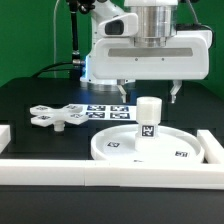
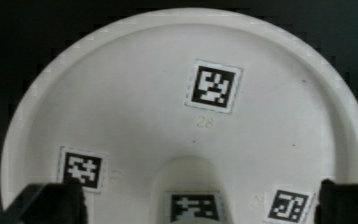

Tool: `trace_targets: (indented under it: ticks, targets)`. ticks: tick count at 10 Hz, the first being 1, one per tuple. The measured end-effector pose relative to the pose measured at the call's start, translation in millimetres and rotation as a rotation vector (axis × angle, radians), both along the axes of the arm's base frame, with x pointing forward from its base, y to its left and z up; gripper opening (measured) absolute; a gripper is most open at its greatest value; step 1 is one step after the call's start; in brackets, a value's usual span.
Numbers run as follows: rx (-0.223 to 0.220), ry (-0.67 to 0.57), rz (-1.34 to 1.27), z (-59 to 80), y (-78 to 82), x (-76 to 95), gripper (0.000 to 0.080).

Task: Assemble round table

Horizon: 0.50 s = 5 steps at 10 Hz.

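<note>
Near the surface's (image 1: 35, 92) edge closest to the exterior camera, toward the exterior view's right, lies the round disc (image 1: 118, 146), rim up, flat on the black top. At its centre the leg (image 1: 148, 116) stands upright, a tag facing the camera. Directly above the leg hangs the tool (image 1: 150, 96), its jaws spread wide and gripping nothing, the fingers (image 1: 122, 93) clear of the leg on either side. From the wrist view the disc (image 2: 158, 110) fills the frame, with the leg (image 2: 197, 200) between both fingers (image 2: 43, 200). Farther toward the exterior view's left edge, the cross-shaped foot piece (image 1: 60, 116) lies flat, well apart from the disc. Between them, farther back, sits the marker board (image 1: 106, 110). A white rail (image 1: 100, 170) borders the near edge.
</note>
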State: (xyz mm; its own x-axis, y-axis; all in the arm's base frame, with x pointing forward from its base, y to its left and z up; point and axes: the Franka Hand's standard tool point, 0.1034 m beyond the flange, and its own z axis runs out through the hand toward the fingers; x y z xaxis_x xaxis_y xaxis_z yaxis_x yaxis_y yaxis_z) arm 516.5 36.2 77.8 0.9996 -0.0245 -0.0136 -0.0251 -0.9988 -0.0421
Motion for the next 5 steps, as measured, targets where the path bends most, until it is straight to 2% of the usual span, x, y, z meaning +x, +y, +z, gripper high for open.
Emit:
trace_targets:
  ticks: [1,2,4,5]
  targets:
    - [-0.003,-0.006,0.086,-0.1,-21.2,-4.6,0.0649]
    - [0.001,-0.016,0.143,0.7,-52.1,-7.3,0.0649]
    - [-0.004,-0.024,0.166,2.9,-99.8,-8.3,0.0649]
    - [-0.005,-0.024,0.154,2.9,-114.1,-10.2,0.0649]
